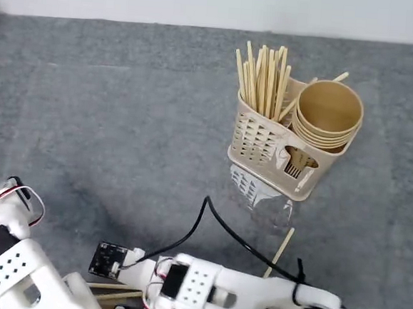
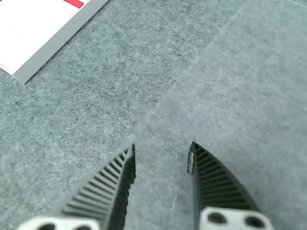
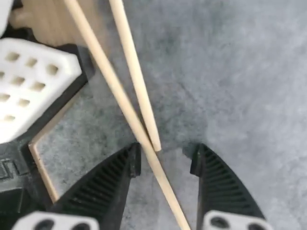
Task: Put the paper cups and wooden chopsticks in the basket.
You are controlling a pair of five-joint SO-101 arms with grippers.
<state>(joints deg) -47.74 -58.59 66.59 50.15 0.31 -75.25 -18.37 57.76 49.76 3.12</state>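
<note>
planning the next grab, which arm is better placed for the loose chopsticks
Right. The right end effector is open with two chopsticks just ahead of it, one running between its fingers. The left end effector is open over bare mat, with no chopstick near.

Basket (image 1: 268, 141), right of centre in the high view: cream, with a grid of slots.
Paper cups (image 1: 329, 110): tan brown.
Wooden chopsticks (image 1: 264, 73): pale blond wood.
Table cover (image 1: 110, 104): mottled grey.
Arm (image 1: 238, 293), lower centre — white shell; cable (image 1: 208, 226) black.
Left gripper (image 2: 160, 155), right gripper (image 3: 165, 155) — black, ribbed.
Sheet (image 2: 33, 28): white, grey border, red patch.
</note>
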